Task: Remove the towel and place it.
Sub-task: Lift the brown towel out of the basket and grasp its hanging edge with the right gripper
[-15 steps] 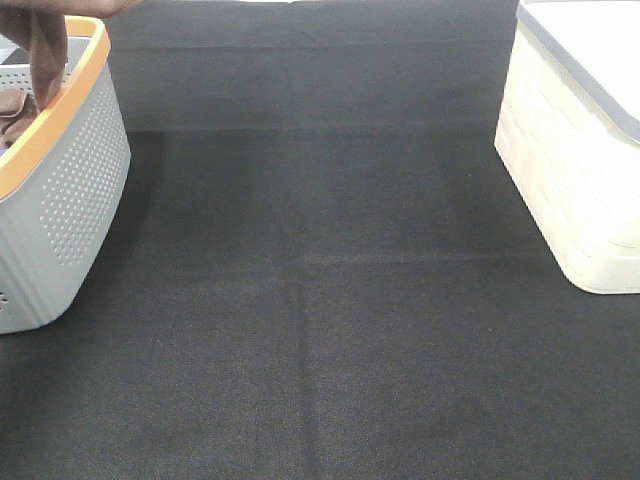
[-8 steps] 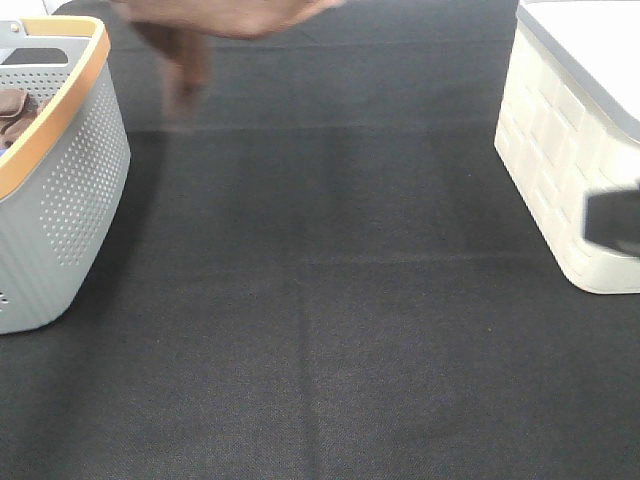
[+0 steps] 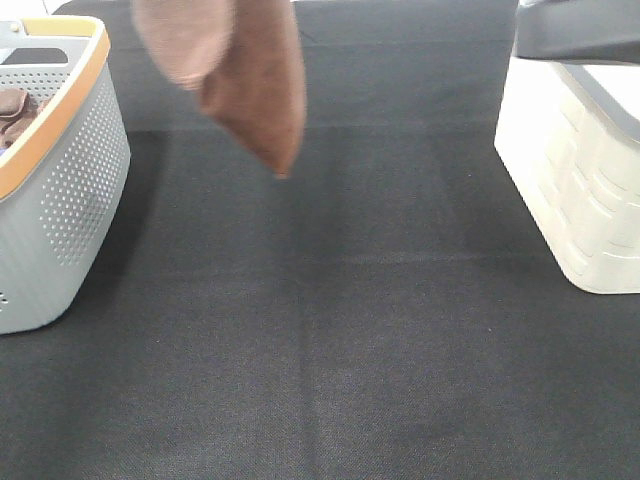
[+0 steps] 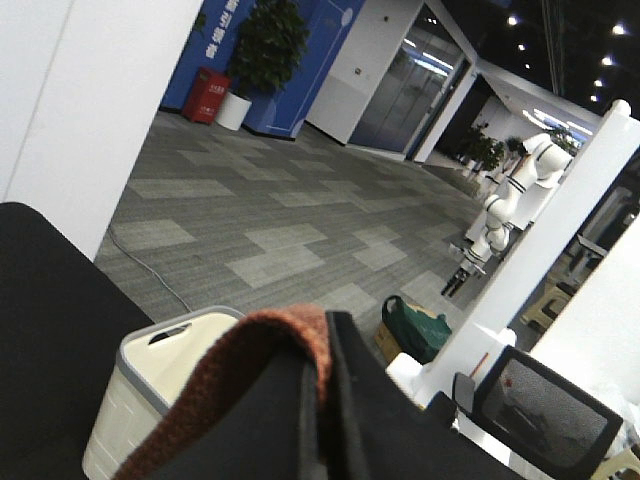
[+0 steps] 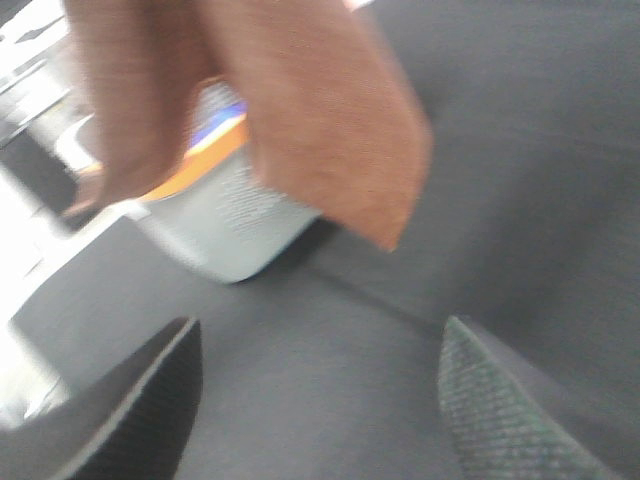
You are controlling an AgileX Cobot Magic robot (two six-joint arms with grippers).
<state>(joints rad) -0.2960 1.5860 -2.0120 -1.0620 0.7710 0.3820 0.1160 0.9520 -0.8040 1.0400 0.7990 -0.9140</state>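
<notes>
The towel (image 3: 255, 85), a reddish-brown cloth, hangs from above the top edge of the exterior high view, its lowest corner in the air over the black mat, right of the basket. My left gripper (image 4: 320, 400) is shut on the towel's folded edge (image 4: 265, 350); it is out of the exterior high view. My right gripper (image 5: 318, 330) is open and empty, facing the hanging towel (image 5: 320, 130) from some way off. Part of the right arm (image 3: 580, 30) shows as a dark shape at the top right.
A grey perforated basket (image 3: 70, 190) with an orange rim stands at the left, with a bunched brown cloth (image 3: 12, 110) inside; it also shows in the right wrist view (image 5: 230, 225). A white open bin (image 3: 570, 190) stands at the right. Black mat (image 3: 320, 330) covers the table.
The towel has been lifted out of the basket and carried right, now hanging over the mat. The right arm has risen to the top right.
</notes>
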